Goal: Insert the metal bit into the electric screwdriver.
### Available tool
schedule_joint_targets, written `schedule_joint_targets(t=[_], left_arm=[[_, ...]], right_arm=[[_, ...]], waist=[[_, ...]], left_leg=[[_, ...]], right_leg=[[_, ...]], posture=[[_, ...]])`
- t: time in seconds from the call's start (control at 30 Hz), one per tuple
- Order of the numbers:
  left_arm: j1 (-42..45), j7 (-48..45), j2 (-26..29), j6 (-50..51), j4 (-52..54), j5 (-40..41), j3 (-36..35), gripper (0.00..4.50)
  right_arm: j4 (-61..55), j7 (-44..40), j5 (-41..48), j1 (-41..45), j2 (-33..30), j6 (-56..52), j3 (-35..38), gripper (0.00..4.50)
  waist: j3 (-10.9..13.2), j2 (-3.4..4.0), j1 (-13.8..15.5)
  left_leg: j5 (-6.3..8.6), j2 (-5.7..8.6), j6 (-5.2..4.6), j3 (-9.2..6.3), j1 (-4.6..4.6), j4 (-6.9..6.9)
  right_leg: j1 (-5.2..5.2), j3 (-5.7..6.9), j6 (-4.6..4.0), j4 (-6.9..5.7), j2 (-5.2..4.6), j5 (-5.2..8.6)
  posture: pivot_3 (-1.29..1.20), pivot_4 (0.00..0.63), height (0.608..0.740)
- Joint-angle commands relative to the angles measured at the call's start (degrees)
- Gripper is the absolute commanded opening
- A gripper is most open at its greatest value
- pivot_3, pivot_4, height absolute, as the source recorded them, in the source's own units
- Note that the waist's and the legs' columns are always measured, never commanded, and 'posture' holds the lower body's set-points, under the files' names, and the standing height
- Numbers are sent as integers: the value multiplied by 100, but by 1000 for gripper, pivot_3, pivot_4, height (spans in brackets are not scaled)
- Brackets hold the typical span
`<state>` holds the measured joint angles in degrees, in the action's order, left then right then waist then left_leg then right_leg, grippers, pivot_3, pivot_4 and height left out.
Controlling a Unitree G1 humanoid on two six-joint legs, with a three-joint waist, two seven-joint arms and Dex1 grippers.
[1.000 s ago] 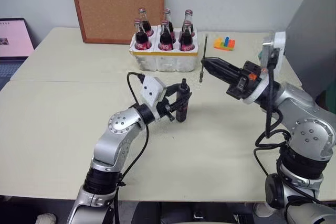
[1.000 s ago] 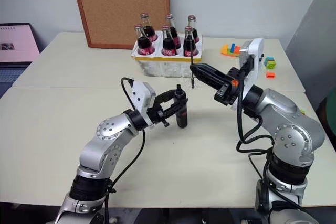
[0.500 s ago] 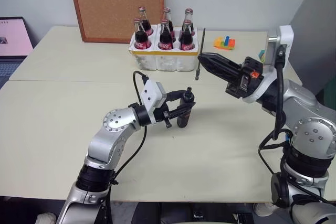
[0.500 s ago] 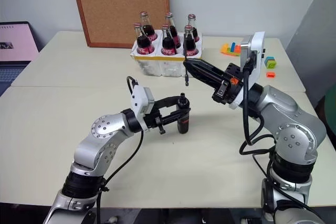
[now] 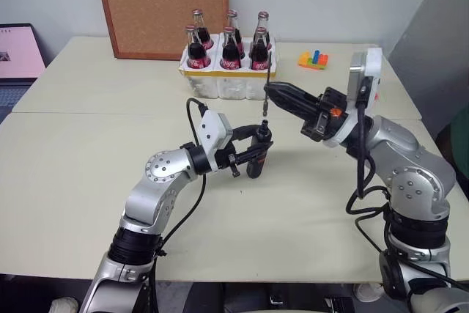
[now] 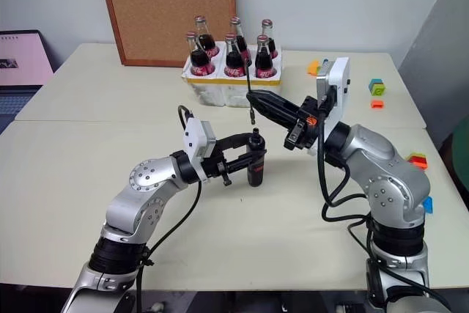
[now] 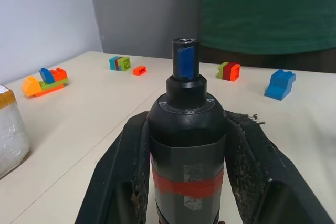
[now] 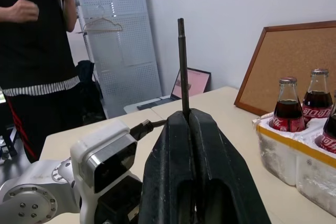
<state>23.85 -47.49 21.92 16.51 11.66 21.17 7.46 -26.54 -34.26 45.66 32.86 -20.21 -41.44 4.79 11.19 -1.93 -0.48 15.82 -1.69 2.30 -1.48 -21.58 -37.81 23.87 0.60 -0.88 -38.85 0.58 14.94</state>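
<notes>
The electric screwdriver [image 5: 256, 155] is held up off the table, black with a red band [image 7: 186, 174]. My left gripper [image 5: 252, 155] is shut on its body, one finger [image 7: 123, 161] on each side. The metal bit [image 5: 267, 78] is a thin dark rod held upright in my shut right gripper [image 5: 269, 88]. Its lower end hangs just above the screwdriver's top socket [image 7: 185, 42]. In the right wrist view the metal bit [image 8: 182, 61] rises from between the closed fingers [image 8: 170, 145].
A white crate of cola bottles [image 5: 229, 71] stands behind the grippers, in front of a cork board [image 5: 161, 5]. A laptop [image 5: 18, 53] sits at the far left. Toy bricks [image 5: 313, 59] lie at the back right. A person [image 8: 37, 51] stands beyond the table.
My right gripper has carried the metal bit a little to the left, from right of the screwdriver to just above its top. My left gripper has moved and tilted the screwdriver a little.
</notes>
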Motion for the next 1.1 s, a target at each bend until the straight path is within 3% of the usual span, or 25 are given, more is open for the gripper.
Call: schedule_joint_targets(t=[0.03, 1.1], left_arm=[[87, -28, 98, -103, 1, -41, -105, 1639], [67, -10, 380, -111, -4, -10, -202, 1638]], right_arm=[[-33, -125, -111, 9, -1, 333, -102, 0], [279, -418, -479, -146, -31, 791, -484, 0]], waist=[[0, 0, -1], [0, 1, -4]], left_leg=[[0, 0, 0, 0, 0, 0], [-1, -8, 0, -2, -10, -2]], right_leg=[[1, 0, 0, -1, 0, 0], [19, 0, -3, -13, 9, -2]], posture=[[0, 150, 740], [0, 150, 740]])
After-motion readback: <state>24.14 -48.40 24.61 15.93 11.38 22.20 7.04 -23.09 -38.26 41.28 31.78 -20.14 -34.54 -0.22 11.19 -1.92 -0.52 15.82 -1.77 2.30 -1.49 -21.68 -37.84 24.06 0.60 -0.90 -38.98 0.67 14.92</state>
